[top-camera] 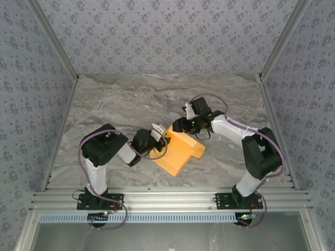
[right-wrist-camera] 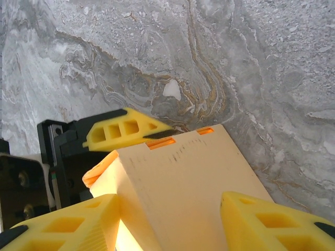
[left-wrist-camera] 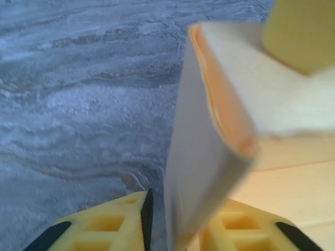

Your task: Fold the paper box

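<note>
Stands a flap (left-wrist-camera: 193, 157) of the yellow-orange thin-card paper box (top-camera: 180, 152) inside the left gripper (left-wrist-camera: 180, 219) for creasing; braces its corner inside the right gripper (right-wrist-camera: 170, 209); clamped or loose, cannot tell.

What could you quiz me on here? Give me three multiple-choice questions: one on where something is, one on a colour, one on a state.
1. Where on the table is the paper box?
A) at the far edge
B) between the left fingers and the right fingers
C) on the metal rail

2. What colour are those fingers?
A) yellow
B) blue
C) red

3. What state is the box in?
A) a flat sheet
B) a crumpled ball
C) partly folded, one panel raised

Answers:
1 B: the top view shows it between both arms' tips.
2 A: both wrist views show yellow fingers.
3 C: the left wrist view shows a panel standing up between the fingers.
</note>
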